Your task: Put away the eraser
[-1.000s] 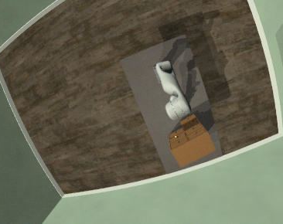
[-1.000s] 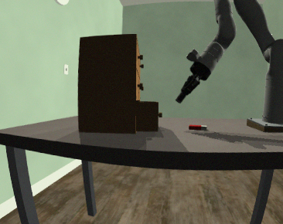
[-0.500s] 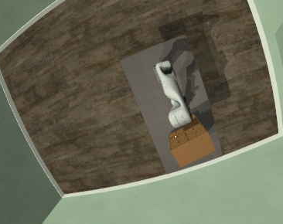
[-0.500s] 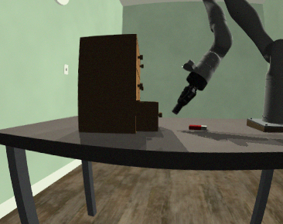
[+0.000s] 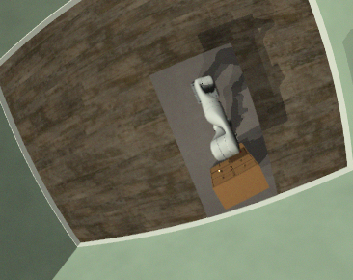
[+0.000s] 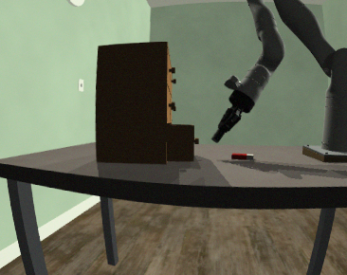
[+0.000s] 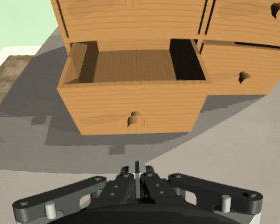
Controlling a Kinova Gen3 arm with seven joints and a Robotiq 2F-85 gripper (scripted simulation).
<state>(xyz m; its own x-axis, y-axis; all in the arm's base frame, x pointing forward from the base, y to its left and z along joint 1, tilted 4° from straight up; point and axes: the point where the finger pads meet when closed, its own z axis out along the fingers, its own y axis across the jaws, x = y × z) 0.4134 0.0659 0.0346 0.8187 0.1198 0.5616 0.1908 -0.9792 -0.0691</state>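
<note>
Gripper (image 6: pixel 218 137) is fully closed with nothing between its fingers, pointing down toward the front of the pulled-out bottom drawer (image 7: pixel 134 111); its knob (image 7: pixel 131 120) sits straight ahead in the wrist view, apart from the fingertips. The visible part of the drawer's inside shows nothing. Likely next step is nudging this drawer shut. The eraser (image 6: pixel 242 156) lies on the table (image 6: pixel 133 173), behind and below the gripper on the base side, long axis roughly across the exterior view. Chest (image 6: pixel 132 101) stands upright; other drawers look pushed in.
</note>
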